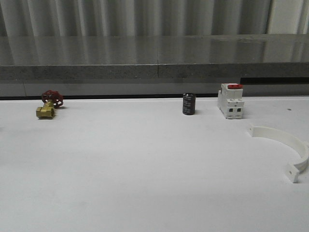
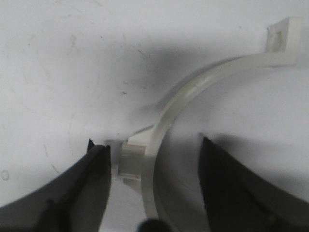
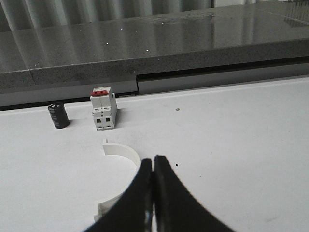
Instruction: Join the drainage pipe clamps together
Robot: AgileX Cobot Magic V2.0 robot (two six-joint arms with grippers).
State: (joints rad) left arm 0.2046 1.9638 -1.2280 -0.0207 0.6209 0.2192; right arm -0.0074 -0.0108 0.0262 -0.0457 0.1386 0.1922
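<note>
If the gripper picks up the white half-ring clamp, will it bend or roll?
The clamp half looks like thin moulded plastic, so probably light and slightly springy. Lying flat, it should slide rather than roll. The open left gripper straddles its tab end, so it may pivot when pinched.

Clamp half partly behind right claw; other half blurred.

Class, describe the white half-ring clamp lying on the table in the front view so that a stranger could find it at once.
Start at the white table and go to its right edge. There, nearer the camera than the red-topped white switch, lies the half-ring clamp. It alone is a thin, flat curved band with square end tabs.
</note>
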